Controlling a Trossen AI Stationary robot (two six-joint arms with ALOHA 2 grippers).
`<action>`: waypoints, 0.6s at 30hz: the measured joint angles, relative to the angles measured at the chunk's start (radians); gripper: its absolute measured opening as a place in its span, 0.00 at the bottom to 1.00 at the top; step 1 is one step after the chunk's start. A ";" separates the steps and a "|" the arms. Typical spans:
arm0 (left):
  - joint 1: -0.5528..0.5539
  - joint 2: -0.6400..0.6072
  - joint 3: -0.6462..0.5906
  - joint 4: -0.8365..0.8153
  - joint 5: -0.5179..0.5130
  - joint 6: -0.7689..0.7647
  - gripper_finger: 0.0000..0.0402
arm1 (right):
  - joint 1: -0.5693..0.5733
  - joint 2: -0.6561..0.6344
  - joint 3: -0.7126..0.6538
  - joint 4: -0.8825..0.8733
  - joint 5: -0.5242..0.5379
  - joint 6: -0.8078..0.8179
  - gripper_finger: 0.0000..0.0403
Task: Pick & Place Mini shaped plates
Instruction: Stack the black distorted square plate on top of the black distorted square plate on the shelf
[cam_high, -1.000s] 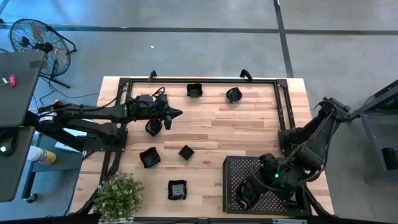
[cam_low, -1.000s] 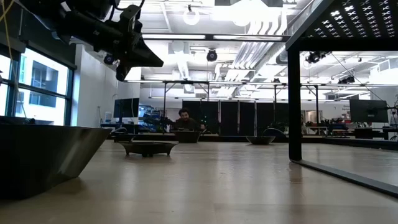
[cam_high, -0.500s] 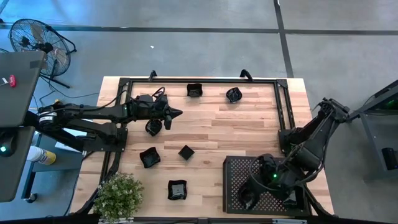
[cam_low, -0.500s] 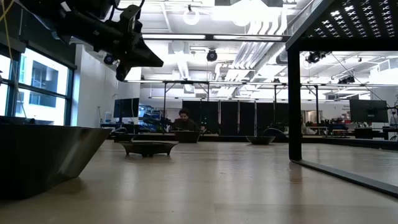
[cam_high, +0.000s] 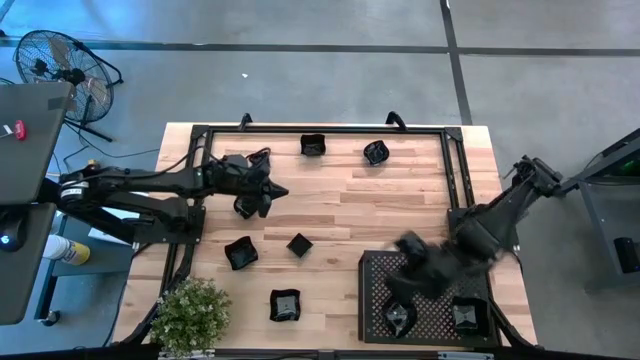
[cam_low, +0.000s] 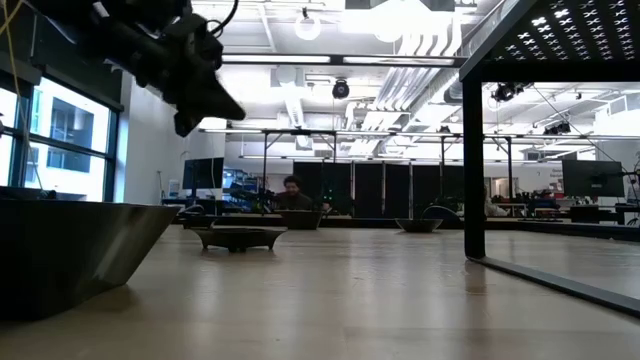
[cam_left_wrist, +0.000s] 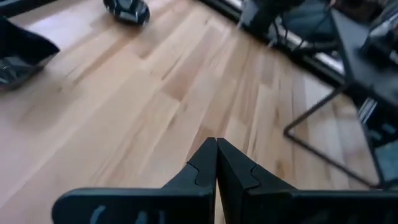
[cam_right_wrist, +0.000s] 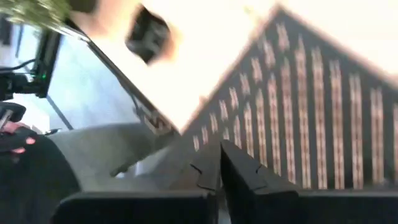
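Several small glossy black plates lie flat on the wooden table: two near the far edge (cam_high: 313, 145) (cam_high: 376, 152), one beside the left arm (cam_high: 245, 206), and three toward the near left (cam_high: 240, 252) (cam_high: 299, 244) (cam_high: 285, 305). Two more plates (cam_high: 397, 318) (cam_high: 465, 315) rest on the black perforated tray (cam_high: 430, 275). My left gripper (cam_high: 277, 190) (cam_left_wrist: 216, 149) hovers shut above the table, just right of the plate beside it. My right gripper (cam_high: 405, 247) (cam_right_wrist: 219, 152), blurred, is shut and empty over the tray's far left corner.
A black metal frame (cam_high: 452, 160) borders the table's far and side edges. A potted plant (cam_high: 190, 315) stands at the near left corner. Bare wood lies open in the table's middle. A person sits far off in the room (cam_low: 292, 190).
My right gripper has swung quickly from the tray's near left part toward the far edge, to the tray's far left corner, leaving two plates showing on the tray. My left gripper has shifted slightly toward the table's left and dipped a little. The plates on the table have stayed put.
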 joint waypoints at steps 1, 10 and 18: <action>0.000 -0.009 0.000 -0.024 0.002 0.012 0.00 | -0.039 0.000 0.000 0.021 0.001 -0.088 0.02; 0.000 -0.064 0.000 -0.229 0.023 -0.006 0.00 | -0.447 -0.013 -0.120 0.373 -0.201 -0.970 0.01; -0.034 -0.071 0.001 -0.466 0.048 -0.105 0.01 | -0.767 -0.019 -0.389 0.846 -0.558 -1.242 0.00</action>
